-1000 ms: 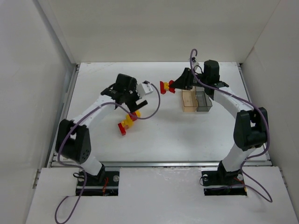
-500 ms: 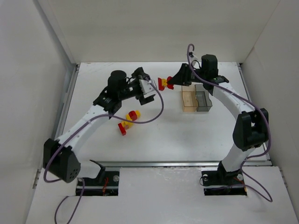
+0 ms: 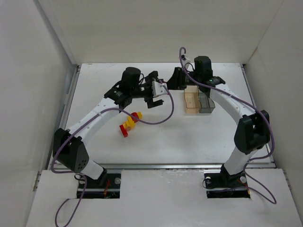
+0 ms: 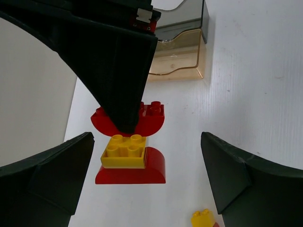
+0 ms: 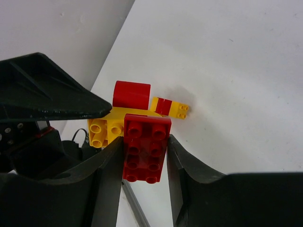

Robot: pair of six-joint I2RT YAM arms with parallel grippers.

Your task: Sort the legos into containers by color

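My right gripper (image 5: 146, 142) is shut on a red brick (image 5: 147, 147) and holds it in the air. A yellow brick (image 5: 105, 128) and a rounded red piece (image 5: 131, 94) are stuck to it. In the left wrist view this stack (image 4: 130, 153) hangs between the fingers of my open left gripper (image 4: 147, 177), which do not touch it. In the top view the left gripper (image 3: 158, 94) meets the right gripper (image 3: 173, 84) and hides the stack. Loose red and yellow legos (image 3: 129, 124) lie on the table. The amber bin (image 3: 191, 101) and the grey bin (image 3: 206, 102) stand joined to the right.
White walls close in the table on the left, back and right. Both bins also show at the top of the left wrist view (image 4: 179, 56). A yellow lego (image 4: 206, 218) lies on the table below the left gripper.
My left gripper has left the loose legos and swung right and up to the right gripper's stack. The right gripper has shifted slightly left with the stack.
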